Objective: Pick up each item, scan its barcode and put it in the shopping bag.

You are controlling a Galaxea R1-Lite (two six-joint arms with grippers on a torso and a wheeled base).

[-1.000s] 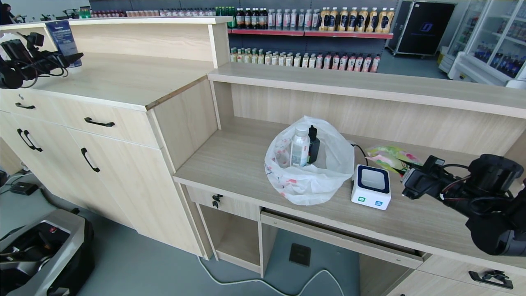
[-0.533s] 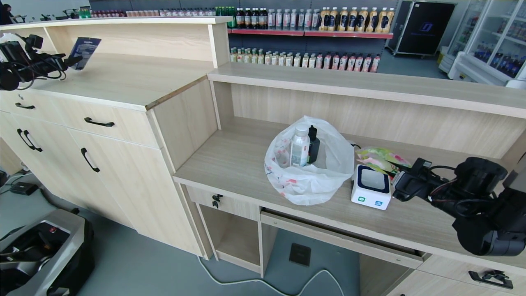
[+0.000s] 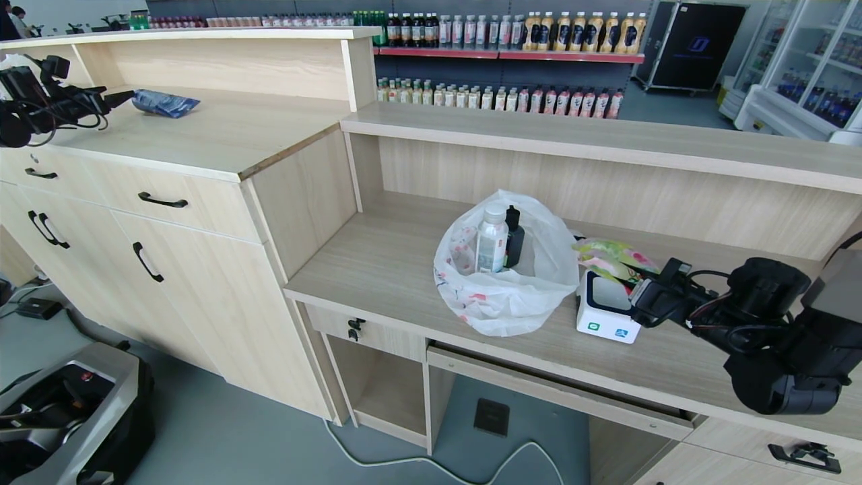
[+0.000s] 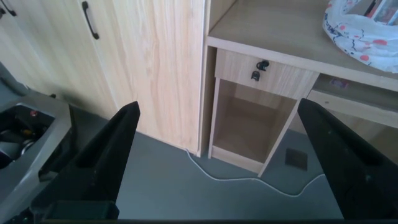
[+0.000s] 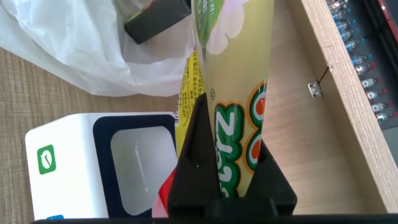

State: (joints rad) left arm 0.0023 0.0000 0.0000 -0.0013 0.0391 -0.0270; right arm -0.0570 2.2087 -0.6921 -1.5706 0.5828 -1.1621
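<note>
My right gripper (image 3: 638, 294) is shut on a green-and-yellow snack bag (image 3: 609, 258), held just above the white barcode scanner (image 3: 601, 311). Seen from the right wrist, the snack bag (image 5: 239, 68) is pinched in the right gripper (image 5: 229, 146), beside the scanner (image 5: 87, 162) and the shopping bag (image 5: 56, 50). The white shopping bag (image 3: 505, 296) stands left of the scanner, holding a white bottle (image 3: 491, 240) and a dark bottle (image 3: 514, 236). A blue packet (image 3: 165, 103) lies flat on the raised counter, just off another robot's arm. My left gripper's fingers (image 4: 115, 155) are spread wide with nothing between.
The lower desk (image 3: 377, 269) has free room left of the shopping bag. A back wall and shelf (image 3: 579, 135) rise behind it. The raised counter (image 3: 222, 141) carries the blue packet. Drawers and cupboard doors (image 3: 155, 256) are below.
The blue packet, upright beside another robot's arm a second ago, tipped over and now lies on the raised counter. The right gripper carried the snack bag leftward over the scanner.
</note>
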